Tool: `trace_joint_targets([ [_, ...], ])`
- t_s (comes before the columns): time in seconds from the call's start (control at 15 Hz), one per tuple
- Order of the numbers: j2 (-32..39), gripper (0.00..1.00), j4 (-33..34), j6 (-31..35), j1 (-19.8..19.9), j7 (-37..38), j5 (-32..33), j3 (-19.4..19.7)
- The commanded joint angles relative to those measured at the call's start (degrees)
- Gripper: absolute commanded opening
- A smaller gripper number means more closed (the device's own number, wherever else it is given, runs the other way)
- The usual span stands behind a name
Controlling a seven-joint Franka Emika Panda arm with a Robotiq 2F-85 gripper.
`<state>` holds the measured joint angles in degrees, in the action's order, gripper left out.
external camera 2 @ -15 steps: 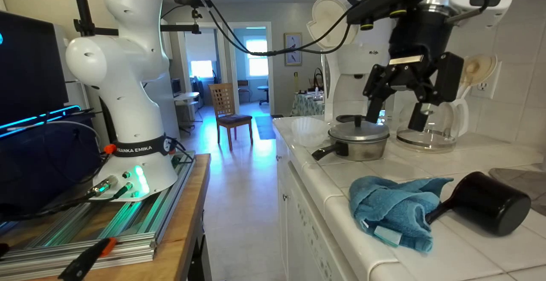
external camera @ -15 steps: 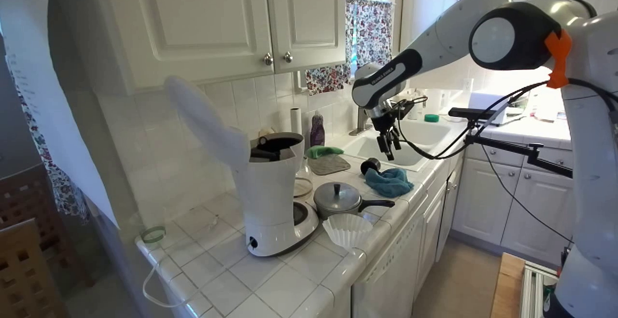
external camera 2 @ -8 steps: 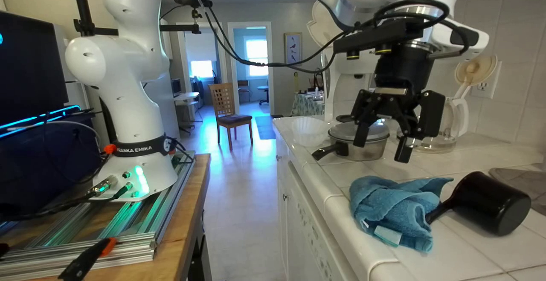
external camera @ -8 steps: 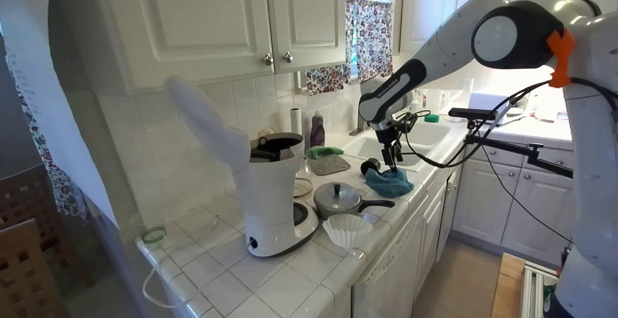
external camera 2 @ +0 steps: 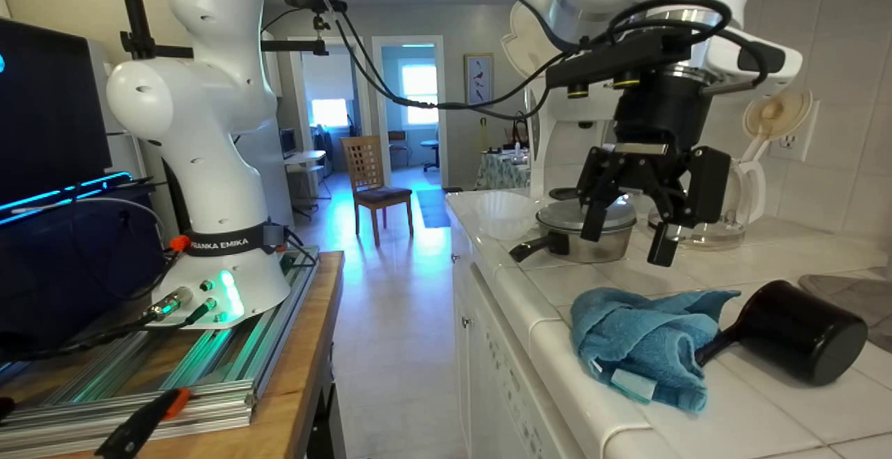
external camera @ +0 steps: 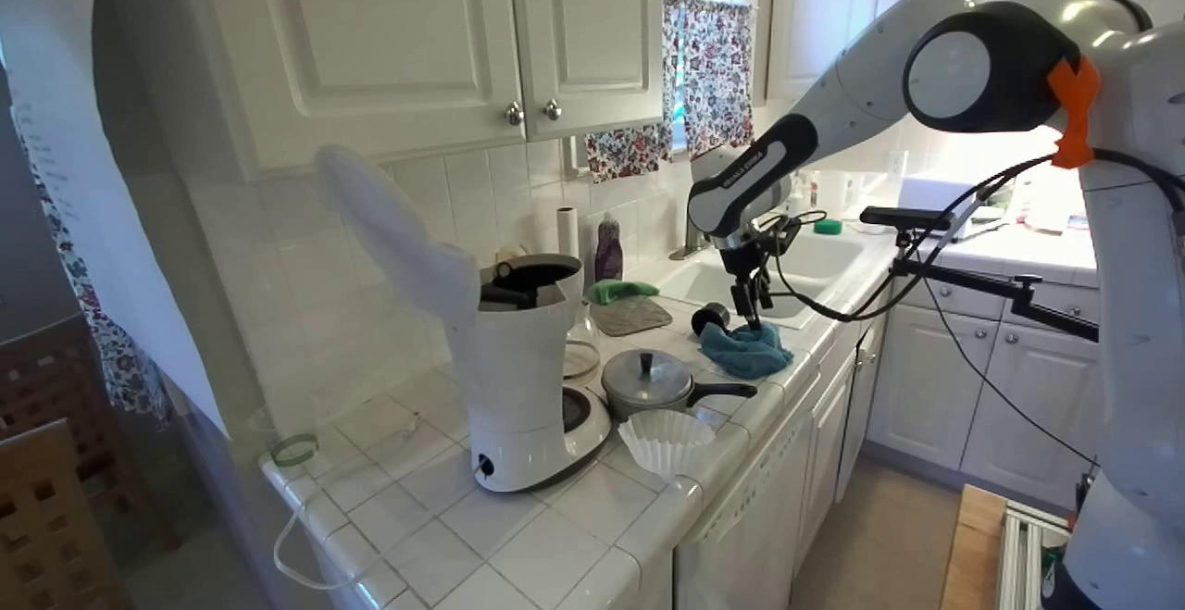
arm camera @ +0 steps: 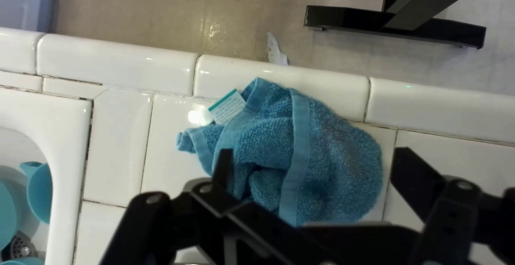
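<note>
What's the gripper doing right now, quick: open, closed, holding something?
Gripper: open and holding nothing, its fingers apart above the crumpled blue towel.

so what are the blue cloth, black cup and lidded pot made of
Blue cloth: matte terry fabric, from its looped pile. Black cup: probably plastic, given its smooth gloss, though coated metal is possible. Lidded pot: likely satin metal, from its silvery sheen.

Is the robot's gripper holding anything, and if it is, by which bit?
Nothing is held: the gripper hangs open above the crumpled blue cloth, with a gap between them.
</note>
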<state>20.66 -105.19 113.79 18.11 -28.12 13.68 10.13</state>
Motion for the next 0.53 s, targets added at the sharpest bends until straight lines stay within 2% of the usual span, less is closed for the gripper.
trace_joint_targets([
  [0.0, 0.92, 1.0, -2.53, 4.06, -0.85, 4.1, 2.93, 1.22],
  [0.07, 0.83, 1.0, -3.26, 4.54, -0.77, 3.82, 2.78, 1.13],
  [0.13, 0.97, 0.75, -4.11, 6.23, -1.07, 5.38, 4.04, 1.6],
  [0.27, 1.4, 0.66, -5.56, 9.06, -0.9, 5.02, 5.13, 1.77],
  [0.47, 2.72, 0.42, -6.97, 14.46, -1.07, 5.78, 8.83, 2.77],
])
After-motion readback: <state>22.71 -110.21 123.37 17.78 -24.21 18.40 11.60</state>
